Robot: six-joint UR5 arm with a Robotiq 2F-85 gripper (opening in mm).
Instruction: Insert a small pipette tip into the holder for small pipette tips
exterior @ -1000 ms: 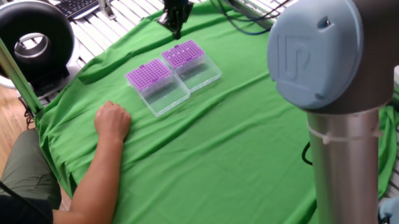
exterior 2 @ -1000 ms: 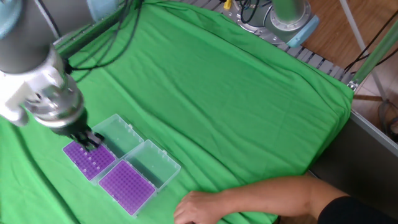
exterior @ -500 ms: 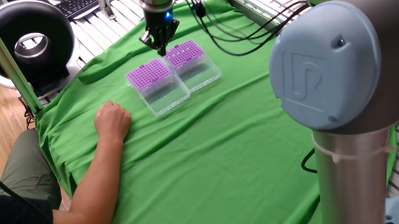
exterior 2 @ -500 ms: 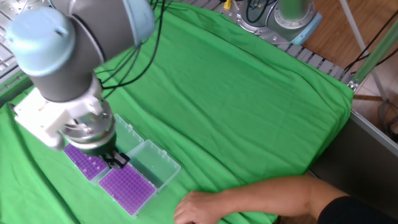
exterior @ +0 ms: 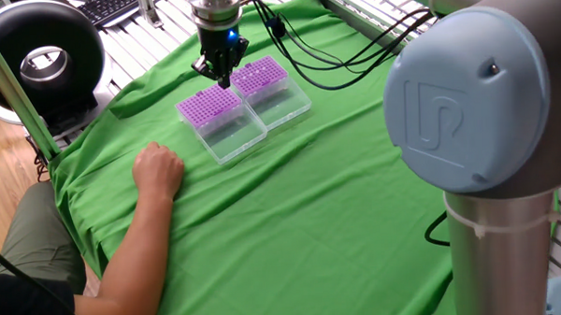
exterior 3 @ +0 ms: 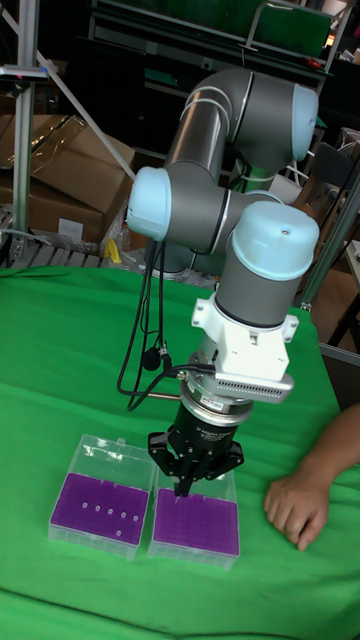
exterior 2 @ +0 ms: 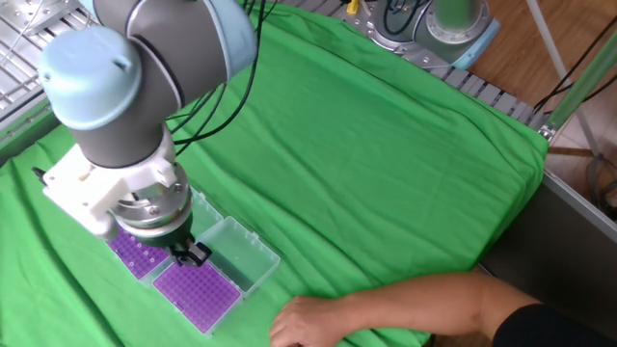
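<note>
Two clear boxes with purple racks lie side by side on the green cloth. My gripper hangs just above the far edge of the holder rack that lies nearer the person's hand. Its fingers are pressed together, and a thin small pipette tip points down from between them. The second rack shows several pale spots in a row. The tip is too small to make out in the two fixed views.
A person's hand rests on the cloth close to the boxes. The boxes' clear lids lie open. A black ring-shaped device and a keyboard sit beyond the cloth's edge.
My gripper has moved from the far rack across to the rack nearer the person's hand and now sits lower over its edge. The hand and boxes have stayed put.
</note>
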